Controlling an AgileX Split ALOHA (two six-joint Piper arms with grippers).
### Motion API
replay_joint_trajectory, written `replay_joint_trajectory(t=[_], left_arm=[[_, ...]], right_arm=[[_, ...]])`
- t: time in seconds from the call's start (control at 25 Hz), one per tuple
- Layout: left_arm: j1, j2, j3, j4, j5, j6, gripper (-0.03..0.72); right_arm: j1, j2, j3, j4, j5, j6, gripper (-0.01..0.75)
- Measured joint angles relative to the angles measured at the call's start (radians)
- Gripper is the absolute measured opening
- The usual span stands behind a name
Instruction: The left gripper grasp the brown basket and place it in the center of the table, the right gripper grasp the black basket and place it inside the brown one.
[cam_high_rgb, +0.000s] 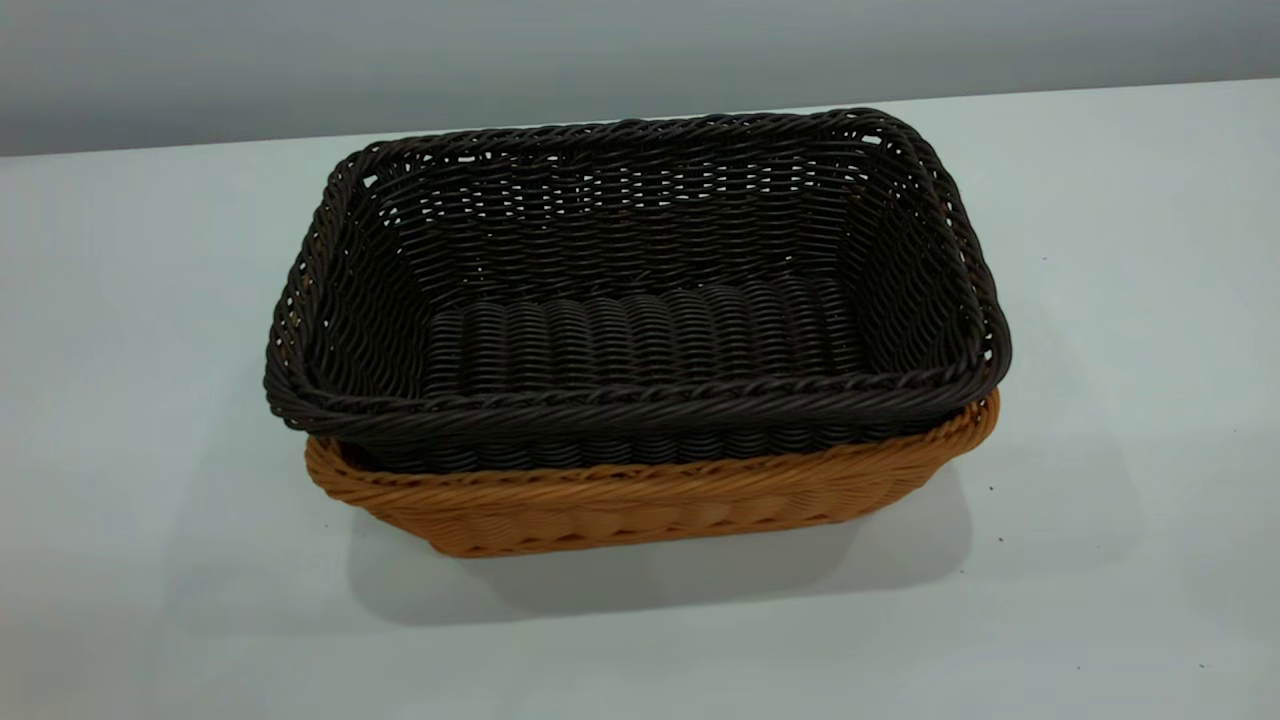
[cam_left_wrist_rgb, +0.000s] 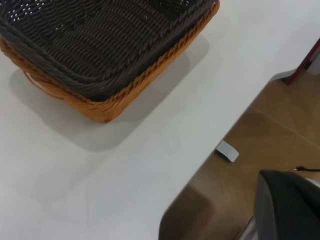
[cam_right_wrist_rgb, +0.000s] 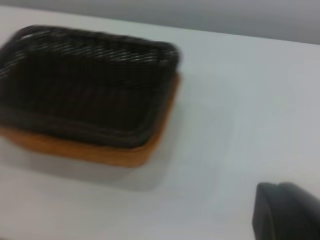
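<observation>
The black basket (cam_high_rgb: 640, 300) sits nested inside the brown basket (cam_high_rgb: 640, 505) in the middle of the white table (cam_high_rgb: 150, 500), its rim standing a little above the brown rim. No gripper shows in the exterior view. In the left wrist view the nested black basket (cam_left_wrist_rgb: 100, 40) and brown basket (cam_left_wrist_rgb: 107, 107) lie well away from the left gripper (cam_left_wrist_rgb: 290, 207), of which only a dark blurred part shows, off past the table edge. In the right wrist view the black basket (cam_right_wrist_rgb: 85, 85) in the brown basket (cam_right_wrist_rgb: 100, 152) is apart from the right gripper (cam_right_wrist_rgb: 287, 212), a dark part above bare table.
The table edge runs close to the baskets in the left wrist view, with wooden floor (cam_left_wrist_rgb: 260, 150) and a small grey-white object (cam_left_wrist_rgb: 227, 150) beyond it. A grey wall (cam_high_rgb: 640, 50) stands behind the table.
</observation>
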Motion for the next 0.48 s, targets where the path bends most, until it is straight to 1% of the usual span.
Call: replay_joint_trajectory(t=[0.12, 0.24, 0.32, 0.36, 0.4, 0.48], left_arm=[[0.060, 0.000, 0.000, 0.000, 0.000, 0.001, -0.001], [0.154, 0.000, 0.000, 0.000, -0.001, 0.001, -0.001], [0.228, 0.000, 0.000, 0.000, -0.001, 0.001, -0.001], [0.265, 0.000, 0.000, 0.000, -0.001, 0.001, -0.001], [0.319, 0.000, 0.000, 0.000, -0.001, 0.001, -0.001], [0.408, 0.000, 0.000, 0.000, -0.001, 0.001, -0.001]], right_arm=[[-0.119, 0.000, 0.000, 0.000, 0.000, 0.000, 0.003], [-0.245, 0.000, 0.000, 0.000, 0.000, 0.000, 0.003], [-0.308, 0.000, 0.000, 0.000, 0.000, 0.000, 0.003], [-0.332, 0.000, 0.000, 0.000, 0.000, 0.000, 0.003], [-0.345, 0.000, 0.000, 0.000, 0.000, 0.000, 0.003], [-0.354, 0.000, 0.000, -0.001, -0.001, 0.000, 0.003]])
